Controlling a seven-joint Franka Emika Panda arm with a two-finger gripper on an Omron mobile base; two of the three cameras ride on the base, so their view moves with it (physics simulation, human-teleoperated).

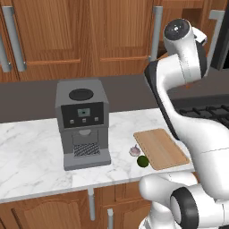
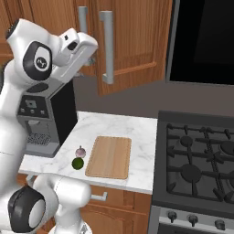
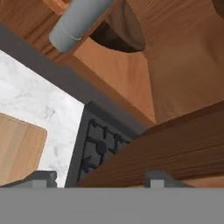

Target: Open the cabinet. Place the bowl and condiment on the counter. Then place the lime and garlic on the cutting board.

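The cabinet (image 2: 130,41) is seen as a tall reddish-brown wooden unit with panelled doors and long vertical grey bar handles; in the right base view one door (image 2: 109,50) is swung outward, its handle (image 2: 106,48) standing at about 12 o'clock from the cutting board. Two grey bar handles are counted there, and several in the left base view.

In the hand view a dark brown curved rim, taken to be the bowl (image 3: 124,33), is seen inside the opened cabinet at 12 o'clock, just beside a grey handle end (image 3: 76,19). Only one bowl is seen.

One cutting board (image 1: 161,148), thin, light brown and round-cornered, lies flat on the white marble counter (image 1: 31,152). One garlic (image 1: 134,151), pale pinkish with a pointed top, and one lime (image 1: 142,161), small and dark green, rest on the counter just beside the board's edge, at 9 o'clock and 8 o'clock of it in the left base view; the two are nearly touching. One grey coffee machine (image 1: 82,123) stands at 9 o'clock of the board. The black gas hob (image 2: 201,157) lies at 3 o'clock of the board in the right base view.

The gripper (image 3: 98,178) is raised at the cabinet door's lower edge; its two grey tips are seen apart, with nothing between them.
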